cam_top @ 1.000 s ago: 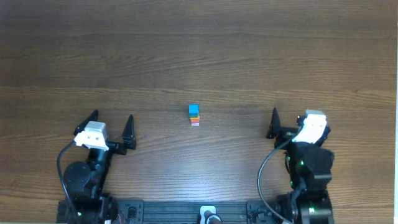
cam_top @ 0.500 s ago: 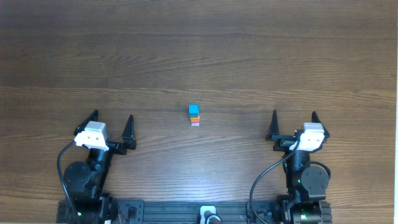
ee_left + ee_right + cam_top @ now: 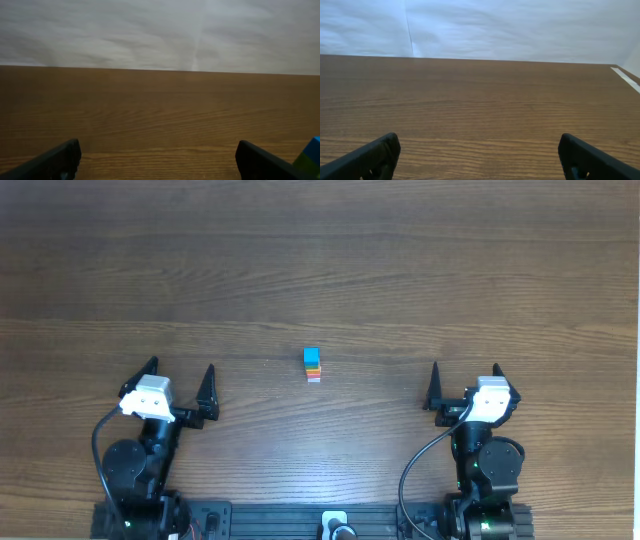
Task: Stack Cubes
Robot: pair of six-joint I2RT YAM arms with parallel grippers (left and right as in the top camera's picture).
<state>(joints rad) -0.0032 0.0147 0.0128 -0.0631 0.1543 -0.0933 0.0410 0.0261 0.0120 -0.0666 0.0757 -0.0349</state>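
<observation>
We see a blue-topped stack of coloured cubes (image 3: 313, 366) on the brown wooden table (image 3: 320, 260). Our left gripper (image 3: 181, 367) and right gripper (image 3: 465, 368) flank it, both released.

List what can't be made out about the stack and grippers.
- Cube stack, top view: too small to count the layers under the blue top or judge their alignment.
- Same stack, left wrist view: cut off by the picture's edge, leaving a blue-and-green corner.
- Left gripper and right gripper, wrist views: both largely cropped by the bottom edge.

Cube stack (image 3: 311, 155) is cut off by the left wrist view's edge.
</observation>
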